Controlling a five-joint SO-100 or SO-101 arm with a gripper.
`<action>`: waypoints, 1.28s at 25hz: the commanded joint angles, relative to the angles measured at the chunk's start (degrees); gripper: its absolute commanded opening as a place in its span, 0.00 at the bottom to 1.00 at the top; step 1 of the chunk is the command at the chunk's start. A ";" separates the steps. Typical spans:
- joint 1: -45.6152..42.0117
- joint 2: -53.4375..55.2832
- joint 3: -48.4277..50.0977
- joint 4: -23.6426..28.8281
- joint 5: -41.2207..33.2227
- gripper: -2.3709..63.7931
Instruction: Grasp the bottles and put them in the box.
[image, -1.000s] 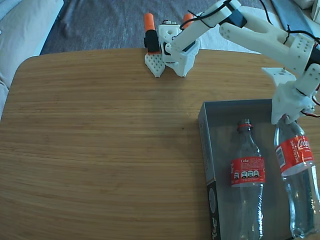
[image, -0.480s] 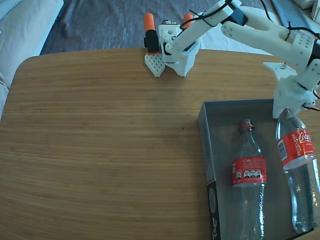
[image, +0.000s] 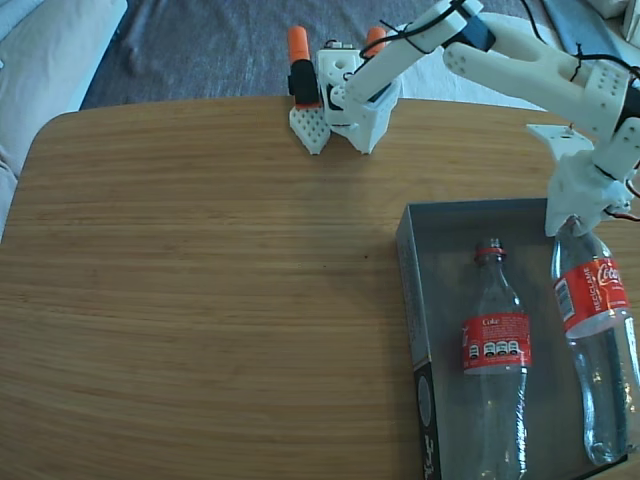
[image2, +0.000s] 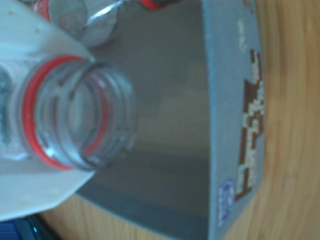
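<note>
A: Where are the bottles?
B: One lies in the box, at its middle, the other bottle is held over the right wall in the fixed view.
A: And the gripper?
B: Clamped on the right one's neck; the wrist view shows its open mouth

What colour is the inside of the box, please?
Grey; the box interior shows best in the fixed view.

Red-labelled clear bottles, grey box
</note>
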 joint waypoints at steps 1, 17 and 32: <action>-0.26 2.37 -3.16 -0.70 0.26 0.04; -0.26 2.37 -3.16 -0.62 0.26 0.41; 0.88 2.46 -4.83 -0.70 -0.26 0.56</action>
